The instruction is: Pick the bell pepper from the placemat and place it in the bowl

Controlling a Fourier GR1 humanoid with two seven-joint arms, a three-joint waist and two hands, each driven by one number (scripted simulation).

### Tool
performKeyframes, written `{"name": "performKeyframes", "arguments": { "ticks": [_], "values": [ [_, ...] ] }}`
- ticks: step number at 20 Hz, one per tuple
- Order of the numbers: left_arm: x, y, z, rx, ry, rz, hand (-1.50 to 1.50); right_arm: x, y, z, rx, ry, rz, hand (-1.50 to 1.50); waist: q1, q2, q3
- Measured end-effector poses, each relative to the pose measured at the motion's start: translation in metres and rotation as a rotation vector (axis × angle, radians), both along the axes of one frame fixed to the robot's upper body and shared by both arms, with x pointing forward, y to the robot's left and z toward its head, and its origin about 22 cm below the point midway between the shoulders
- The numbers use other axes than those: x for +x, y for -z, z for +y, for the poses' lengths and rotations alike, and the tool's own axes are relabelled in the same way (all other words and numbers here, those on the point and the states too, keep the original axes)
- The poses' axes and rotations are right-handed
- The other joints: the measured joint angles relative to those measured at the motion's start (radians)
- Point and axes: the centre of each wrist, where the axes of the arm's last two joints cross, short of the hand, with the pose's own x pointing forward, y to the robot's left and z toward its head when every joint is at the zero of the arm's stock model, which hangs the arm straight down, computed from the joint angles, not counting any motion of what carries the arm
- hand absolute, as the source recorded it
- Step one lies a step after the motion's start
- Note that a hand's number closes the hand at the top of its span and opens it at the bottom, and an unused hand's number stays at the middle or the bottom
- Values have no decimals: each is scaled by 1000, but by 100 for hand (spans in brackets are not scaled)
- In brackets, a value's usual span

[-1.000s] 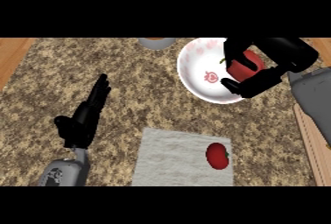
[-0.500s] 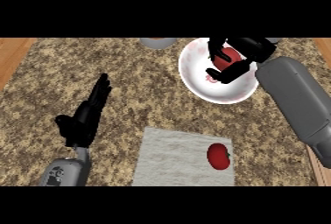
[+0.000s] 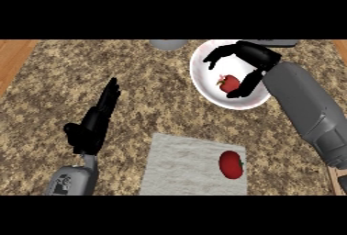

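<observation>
Glossy bell pepper [image 3: 230, 83] sits in the round white bowl [image 3: 205, 86] at the speckled counter's [image 3: 156, 92] far edge. The right hand's [image 3: 254, 54] fingers are splayed over it, holding nothing.

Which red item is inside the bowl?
The upper red item, beneath the right hand, sits in the white bowl; the lower red item lies on the grey placemat.

You see a red bell pepper [image 3: 230, 84] in a white bowl [image 3: 204, 89], a red fruit [image 3: 231, 164] on a mottled pale-grey placemat [image 3: 180, 167], and a speckled brown counter [image 3: 152, 87]. Your left hand [image 3: 92, 128] and right hand [image 3: 255, 54] are black.
</observation>
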Motion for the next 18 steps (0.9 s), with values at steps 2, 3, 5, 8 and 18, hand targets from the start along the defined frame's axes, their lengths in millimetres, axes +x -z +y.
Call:
{"name": "performKeyframes", "arguments": {
  "ticks": [2, 3, 5, 8, 18],
  "values": [
    [1, -5, -1, -1, -2, 1, 0, 3, -4, 0, 53, 5, 20, -150, 1, 0, 0],
    [2, -6, 0, 0, -1, 5, 0, 5, -6, 2, 85, 6, 24, -150, 0, -1, 1],
    [-3, -4, 2, -1, 1, 9, 0, 6, -9, -4, 152, 25, 34, -150, 0, -2, 1],
    [-6, -1, -4, -1, -1, 12, 0, 11, -24, -11, 249, 58, 39, -150, -3, -3, 1],
    [1, -5, -6, -1, 1, 0, 0, 14, -54, -61, 376, 186, 194, -150, 2, 5, 1]
  ]
}}
